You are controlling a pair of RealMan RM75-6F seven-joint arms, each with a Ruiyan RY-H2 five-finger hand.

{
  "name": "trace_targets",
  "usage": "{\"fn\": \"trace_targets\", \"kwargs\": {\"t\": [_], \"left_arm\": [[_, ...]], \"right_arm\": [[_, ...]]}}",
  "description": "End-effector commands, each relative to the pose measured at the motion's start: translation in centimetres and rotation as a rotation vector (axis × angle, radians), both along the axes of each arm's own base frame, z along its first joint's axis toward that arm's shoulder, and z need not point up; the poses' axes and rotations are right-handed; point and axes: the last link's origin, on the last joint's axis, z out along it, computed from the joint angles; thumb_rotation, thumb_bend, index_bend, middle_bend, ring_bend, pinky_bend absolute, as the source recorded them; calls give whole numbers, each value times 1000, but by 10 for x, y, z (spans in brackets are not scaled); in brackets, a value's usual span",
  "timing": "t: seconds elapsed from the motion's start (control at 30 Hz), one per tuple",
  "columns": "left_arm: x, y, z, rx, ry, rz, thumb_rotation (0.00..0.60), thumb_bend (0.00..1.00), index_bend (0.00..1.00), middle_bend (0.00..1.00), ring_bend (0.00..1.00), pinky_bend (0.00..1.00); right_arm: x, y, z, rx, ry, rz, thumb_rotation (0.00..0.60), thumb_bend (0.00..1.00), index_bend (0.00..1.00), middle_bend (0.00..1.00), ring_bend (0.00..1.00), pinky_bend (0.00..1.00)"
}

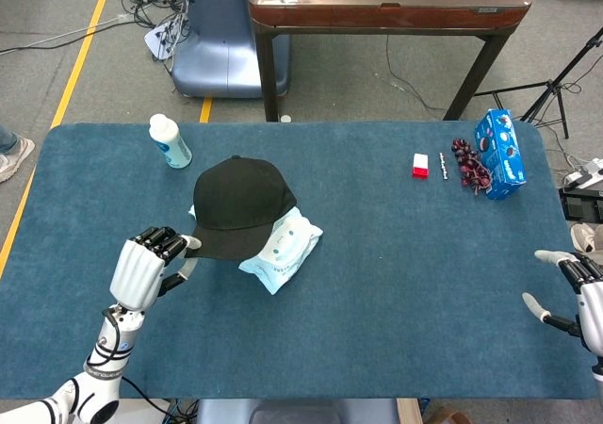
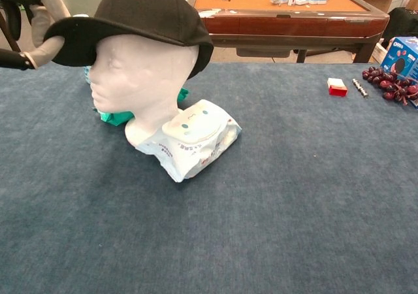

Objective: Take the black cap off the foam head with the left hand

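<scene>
The black cap [image 1: 240, 205] [image 2: 140, 16] sits tilted back on the white foam head [image 2: 140, 72], its brim raised clear of the face. My left hand [image 1: 146, 266] [image 2: 29, 23] pinches the front edge of the brim from the left side. The foam head stands upright on the blue table, facing left in the chest view. My right hand [image 1: 577, 297] hovers at the table's right edge with fingers spread and nothing in it; the chest view does not show it.
A pack of wet wipes [image 1: 281, 250] [image 2: 192, 137] leans against the head's base. A white bottle [image 1: 170, 141] stands at the back left. A small red box [image 1: 420, 166], dark grapes [image 1: 468, 165] and a blue cookie box [image 1: 501, 153] lie at the back right.
</scene>
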Motion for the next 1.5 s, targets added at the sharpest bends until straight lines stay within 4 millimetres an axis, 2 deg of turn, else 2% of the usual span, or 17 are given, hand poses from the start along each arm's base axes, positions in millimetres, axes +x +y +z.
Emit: {"fn": "trace_targets", "kwargs": {"t": [0.03, 0.37, 0.67, 1.1, 1.5], "left_arm": [[2, 5, 5, 20, 1, -8, 600, 502, 601, 705, 536, 625], [5, 29, 21, 70, 6, -3, 600, 502, 602, 706, 537, 625], [14, 48, 25, 91, 38, -6, 600, 503, 602, 706, 536, 625], [20, 51, 36, 127, 47, -10, 600, 503, 602, 706, 537, 625], [31, 67, 50, 162, 64, 8, 600, 503, 602, 706, 537, 625]], "right_arm": [[0, 0, 0, 0, 0, 0, 600, 214, 318, 378, 307, 416], [-1, -1, 1, 1, -3, -5, 600, 214, 318, 378, 307, 416], [-2, -3, 1, 7, -4, -10, 600, 214, 318, 378, 307, 416], [-3, -4, 1, 10, -6, -14, 600, 214, 318, 378, 307, 416], [-3, -6, 0, 12, -4, -20, 600, 214, 318, 378, 307, 416]]}}
